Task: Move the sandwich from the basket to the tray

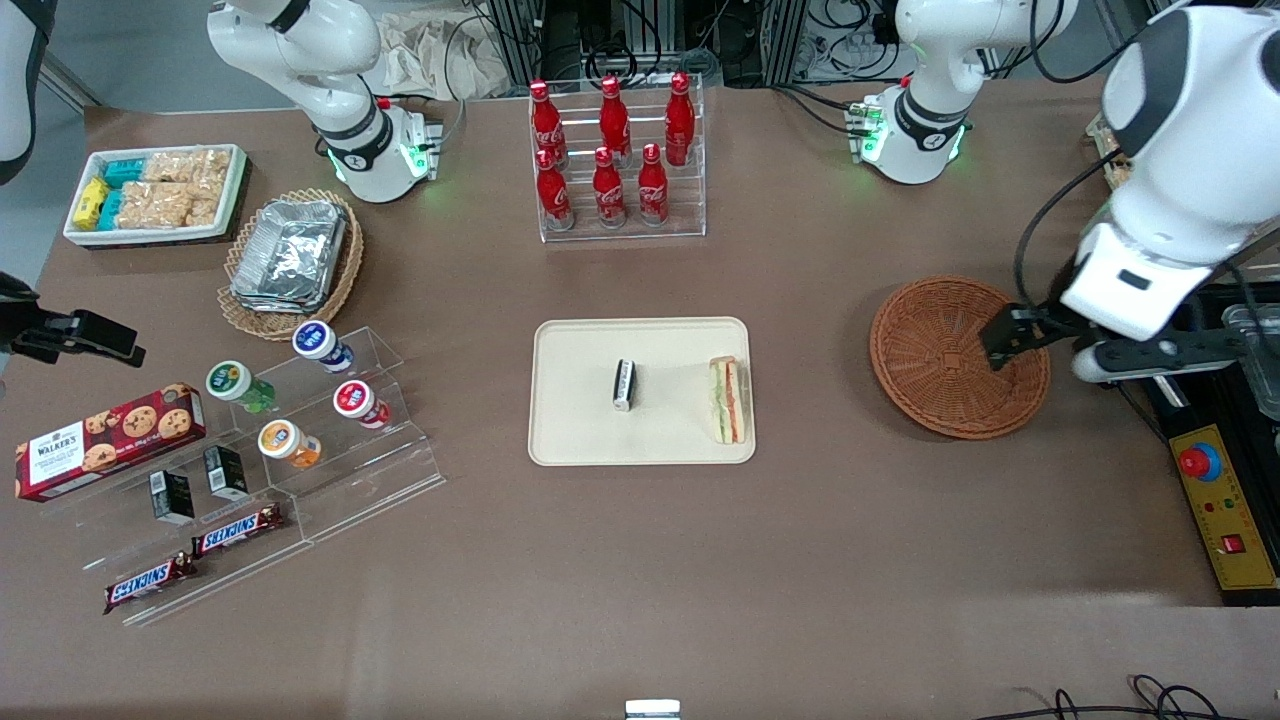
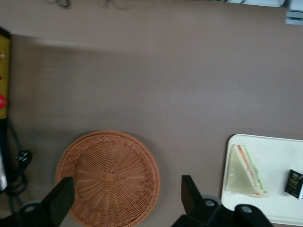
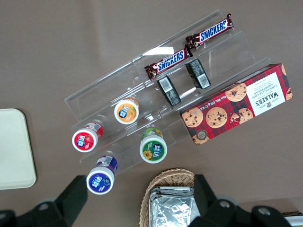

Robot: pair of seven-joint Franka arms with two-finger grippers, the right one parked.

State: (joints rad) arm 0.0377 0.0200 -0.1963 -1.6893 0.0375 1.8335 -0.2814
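The sandwich (image 1: 727, 399) lies on the cream-beige tray (image 1: 570, 440), at the tray's edge toward the working arm; it also shows in the left wrist view (image 2: 244, 165) on the tray (image 2: 284, 156). The reddish-brown wicker basket (image 1: 935, 345) is empty and sits beside the tray toward the working arm's end; the left wrist view shows it too (image 2: 108, 177). My left gripper (image 1: 1012, 340) hovers above the basket's edge, open and empty (image 2: 125, 201), its fingers spread wide.
A small black-and-white packet (image 1: 624, 385) lies on the tray's middle. A rack of red cola bottles (image 1: 615, 160) stands farther from the camera. A yellow control box (image 1: 1225, 505) sits at the working arm's table edge. Snack displays (image 1: 250, 450) lie toward the parked arm's end.
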